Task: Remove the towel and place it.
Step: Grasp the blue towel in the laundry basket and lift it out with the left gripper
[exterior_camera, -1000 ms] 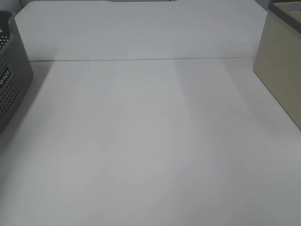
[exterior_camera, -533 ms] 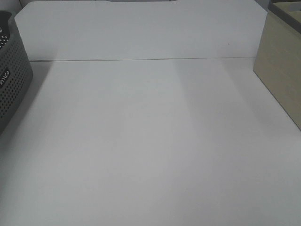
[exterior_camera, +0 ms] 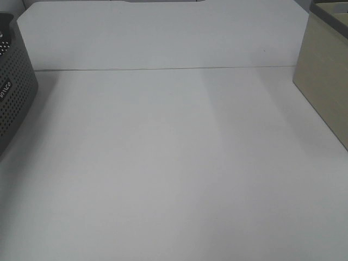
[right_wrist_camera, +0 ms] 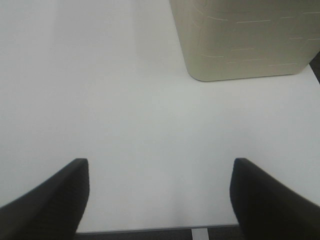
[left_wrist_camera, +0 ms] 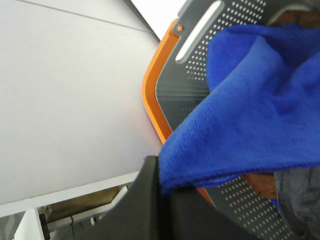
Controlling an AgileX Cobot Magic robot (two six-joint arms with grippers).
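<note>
White tabletop (exterior_camera: 174,163) fills the high view. A dark grey perforated plastic basket (exterior_camera: 13,98) sits at one edge and a beige boxy bin (exterior_camera: 326,87) at the other, its inside unseen.

From the left wrist, the royal-blue plush towel (left_wrist_camera: 260,110) spills over the basket's orange rim (left_wrist_camera: 152,100), hem right against the left gripper (left_wrist_camera: 150,210). Whether it's clamped, I can't tell. Something brown (left_wrist_camera: 260,184) and a grey cloth (left_wrist_camera: 300,200) lie beneath. It looks soft, light and floppy, so I'd pinch the hem.

From the right wrist, the right gripper (right_wrist_camera: 160,195) is spread wide and holds nothing, with the bin ahead of it.

no visible change, high view of the table (exterior_camera: 174,174) looks identical throughout
</note>
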